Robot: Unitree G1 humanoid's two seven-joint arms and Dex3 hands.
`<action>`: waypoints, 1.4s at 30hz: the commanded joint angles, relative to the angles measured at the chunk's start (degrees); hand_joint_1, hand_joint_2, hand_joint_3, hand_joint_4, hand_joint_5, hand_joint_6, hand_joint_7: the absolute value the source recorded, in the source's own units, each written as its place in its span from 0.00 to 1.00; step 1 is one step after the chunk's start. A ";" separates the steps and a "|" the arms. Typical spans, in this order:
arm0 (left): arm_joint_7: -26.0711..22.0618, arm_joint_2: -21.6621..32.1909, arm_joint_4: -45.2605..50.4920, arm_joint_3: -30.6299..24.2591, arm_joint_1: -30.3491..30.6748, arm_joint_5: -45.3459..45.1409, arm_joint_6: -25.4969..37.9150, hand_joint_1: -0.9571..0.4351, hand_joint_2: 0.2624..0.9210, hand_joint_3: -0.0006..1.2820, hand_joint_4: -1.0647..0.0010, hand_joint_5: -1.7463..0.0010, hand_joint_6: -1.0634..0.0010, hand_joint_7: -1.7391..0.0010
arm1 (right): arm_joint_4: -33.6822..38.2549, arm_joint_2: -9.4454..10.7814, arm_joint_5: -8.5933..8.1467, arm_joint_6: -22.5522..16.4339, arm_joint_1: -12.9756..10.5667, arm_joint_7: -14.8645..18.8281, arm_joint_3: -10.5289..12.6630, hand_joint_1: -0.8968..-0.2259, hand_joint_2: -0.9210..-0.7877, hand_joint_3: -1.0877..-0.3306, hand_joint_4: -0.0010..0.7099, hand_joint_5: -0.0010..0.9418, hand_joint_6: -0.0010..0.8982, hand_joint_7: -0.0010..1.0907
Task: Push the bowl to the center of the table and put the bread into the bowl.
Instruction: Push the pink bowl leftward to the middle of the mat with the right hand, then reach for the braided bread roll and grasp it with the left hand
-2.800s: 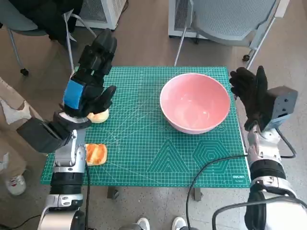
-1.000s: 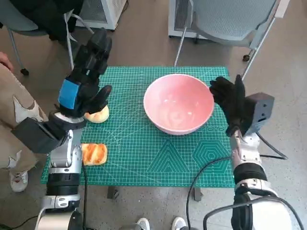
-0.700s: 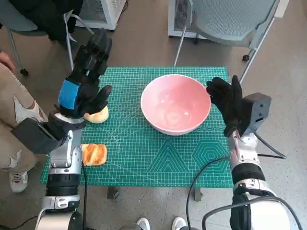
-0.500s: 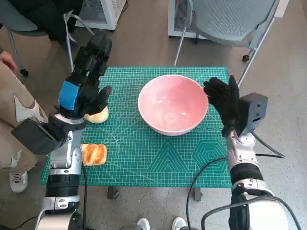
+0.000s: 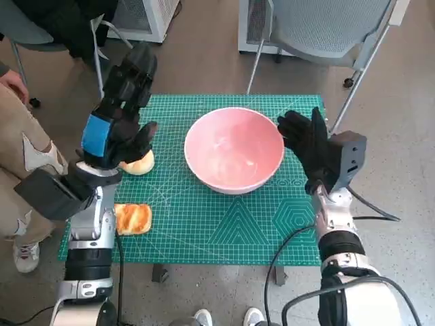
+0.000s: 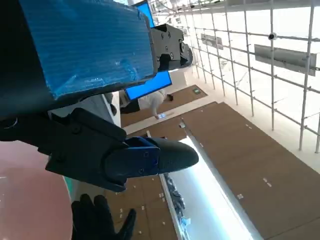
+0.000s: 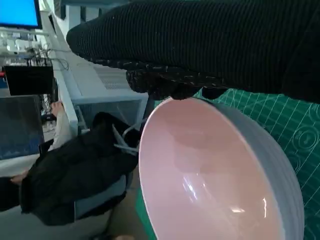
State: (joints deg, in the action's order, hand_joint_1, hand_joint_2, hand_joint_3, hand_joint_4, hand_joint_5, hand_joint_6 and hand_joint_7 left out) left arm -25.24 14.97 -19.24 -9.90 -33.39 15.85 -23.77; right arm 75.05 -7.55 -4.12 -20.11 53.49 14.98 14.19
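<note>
Centre frame: one glossy pink bowl (image 5: 234,149), touched by spread right hand (image 5: 307,144); at left, two golden bread pieces (image 5: 134,219), left hand (image 5: 117,117) spread, holding nothing.

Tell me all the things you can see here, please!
bowl: one, pink, empty, near the middle of the mat.
bread: two pieces, golden; one at the mat's near left corner, the other further back, partly under the left robot hand.
mat: one, green with a grid, covering the table.
chairs: two, grey, behind the table.
cable: one, black, across the mat's near right corner.
people: one at the left edge, another in black seated at the back left.
left robot hand: black with blue tape, above the mat, holding nothing.
right robot hand: black glove, against the bowl's right side.
</note>
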 commanded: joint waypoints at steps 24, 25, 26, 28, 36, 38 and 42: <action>0.62 0.63 6.49 -0.84 3.66 1.50 3.68 0.18 1.00 0.37 0.97 1.00 0.98 0.83 | -6.44 -1.04 5.84 -17.69 -0.17 -7.20 -5.40 0.29 0.00 0.28 0.19 0.01 0.09 0.27; 0.62 0.62 6.48 -0.90 3.60 1.56 3.79 0.18 1.00 0.37 0.97 1.00 0.99 0.82 | -8.07 -1.10 5.71 -20.72 -0.28 -6.15 -5.69 0.28 0.00 0.28 0.19 0.01 0.09 0.27; 0.61 0.61 6.52 -0.96 3.59 1.59 3.89 0.18 1.00 0.37 0.97 1.00 0.99 0.82 | -9.11 -1.14 5.53 -22.71 -0.35 -5.41 -5.89 0.28 0.00 0.28 0.19 0.01 0.09 0.27; 0.56 0.56 6.43 -1.03 3.52 1.62 3.95 0.18 1.00 0.37 0.97 1.00 1.00 0.81 | -10.82 -1.07 4.86 -25.41 -0.52 -3.93 -6.22 0.26 0.00 0.28 0.19 0.01 0.08 0.28; 0.63 -0.16 5.19 -0.82 2.92 1.30 3.39 0.19 1.00 0.37 0.96 1.00 1.00 0.81 | -20.37 0.16 -0.98 -29.16 -2.40 4.80 -7.25 0.25 0.00 0.28 0.19 0.00 0.01 0.41; 0.73 -0.42 4.88 -0.70 2.80 1.14 3.19 0.19 1.00 0.37 0.96 1.00 1.00 0.81 | -22.70 0.42 -1.89 -28.97 -3.10 6.05 -7.73 0.25 0.00 0.28 0.19 0.00 0.00 0.41; 0.49 -0.89 3.83 -0.44 2.33 1.14 3.12 0.18 1.00 0.35 0.96 1.00 1.00 0.80 | -25.74 0.23 -3.37 -27.92 -4.23 8.92 -8.70 0.24 0.00 0.31 0.20 0.01 0.00 0.42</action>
State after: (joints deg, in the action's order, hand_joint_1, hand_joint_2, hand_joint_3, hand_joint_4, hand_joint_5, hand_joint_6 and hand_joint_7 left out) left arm -24.73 14.41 -14.58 -10.28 -30.42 16.74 -20.15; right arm 50.41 -7.18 -6.65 -49.29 51.39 21.80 6.17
